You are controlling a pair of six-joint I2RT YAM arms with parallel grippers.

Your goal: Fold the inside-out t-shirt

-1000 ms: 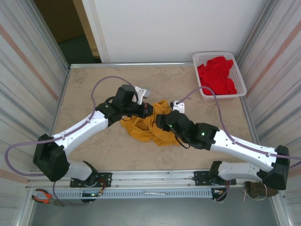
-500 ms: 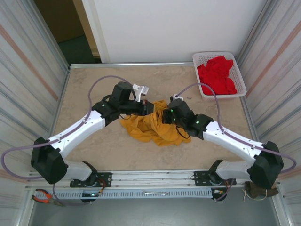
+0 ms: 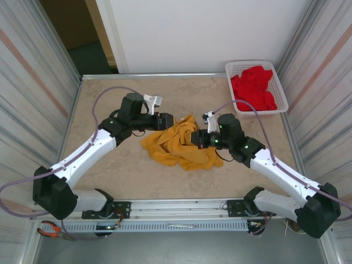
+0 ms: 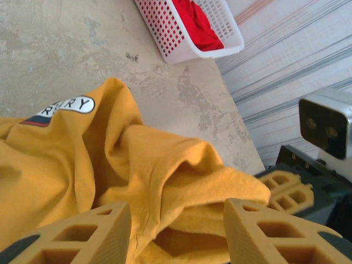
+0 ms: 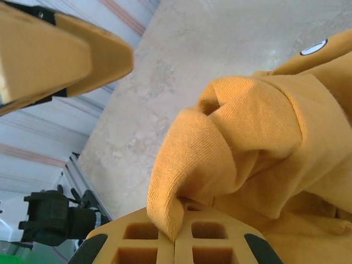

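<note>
The inside-out t-shirt (image 3: 179, 146) lies crumpled mid-table, mustard yellow, with a small white tag (image 4: 69, 105). My left gripper (image 3: 166, 121) hovers at the shirt's left upper edge. It is open in the left wrist view (image 4: 176, 236), and a loose fold of shirt (image 4: 181, 181) lies slack between and ahead of its fingers (image 4: 82, 234). My right gripper (image 3: 199, 138) is at the shirt's right side. It is shut (image 5: 175, 239) on a rolled fold of the shirt (image 5: 220, 143), which rises well off the tabletop.
A white basket (image 3: 281, 88) holding red garments (image 3: 253, 88) stands at the back right corner. Corrugated walls close in the table (image 3: 110, 104) on the left and right. Bare tabletop lies to the shirt's left and front. Pliers (image 3: 52, 228) rest below the front rail.
The left gripper opened, let go of the shirt and drew back to the left. The right gripper shut on a fold of the shirt.
</note>
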